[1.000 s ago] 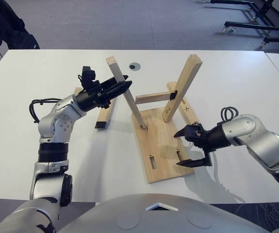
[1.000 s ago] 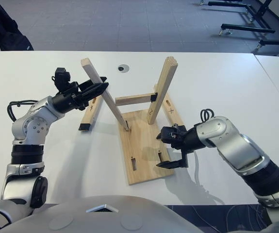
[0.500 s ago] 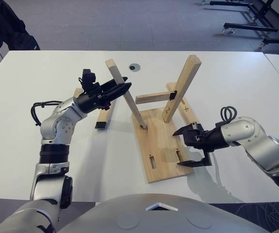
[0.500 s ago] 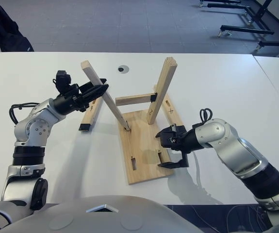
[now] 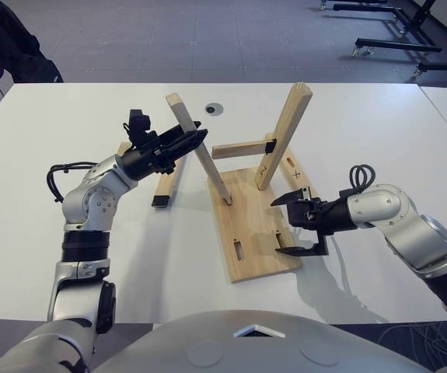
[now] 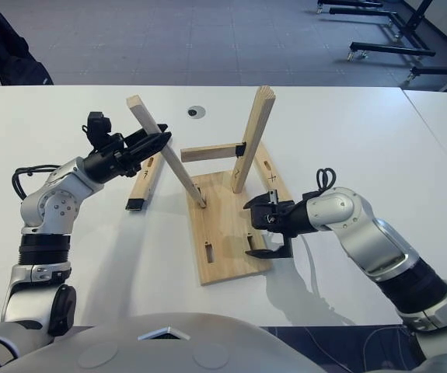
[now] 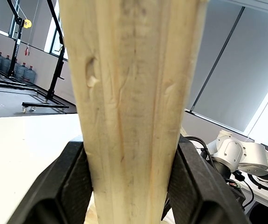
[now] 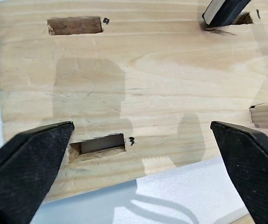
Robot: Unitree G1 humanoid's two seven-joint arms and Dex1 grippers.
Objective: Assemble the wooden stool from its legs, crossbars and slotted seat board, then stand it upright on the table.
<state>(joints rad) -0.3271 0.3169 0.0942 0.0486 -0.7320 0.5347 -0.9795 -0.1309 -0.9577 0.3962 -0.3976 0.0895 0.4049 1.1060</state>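
The slotted seat board (image 5: 248,227) lies flat on the table. Two legs stand in its far slots, both leaning: the left leg (image 5: 200,151) and the right leg (image 5: 284,136), with a crossbar (image 5: 241,148) between them. My left gripper (image 5: 195,139) is shut on the left leg (image 7: 134,93) about halfway up, its fingers (image 7: 64,186) pressed against both sides. My right gripper (image 5: 280,225) is open, just above the board's right edge beside an empty slot (image 8: 99,143). Its fingertips (image 8: 31,163) hold nothing.
One loose leg (image 5: 165,183) lies on the table left of the board, under my left arm. Another (image 5: 296,175) lies behind the right leg. A round cable port (image 5: 214,109) sits in the tabletop farther back. Bare table surrounds the board at front and right.
My right gripper has moved slightly left and back, still over the board's right edge. The board with its legs has shifted slightly left. The left arm holds still.
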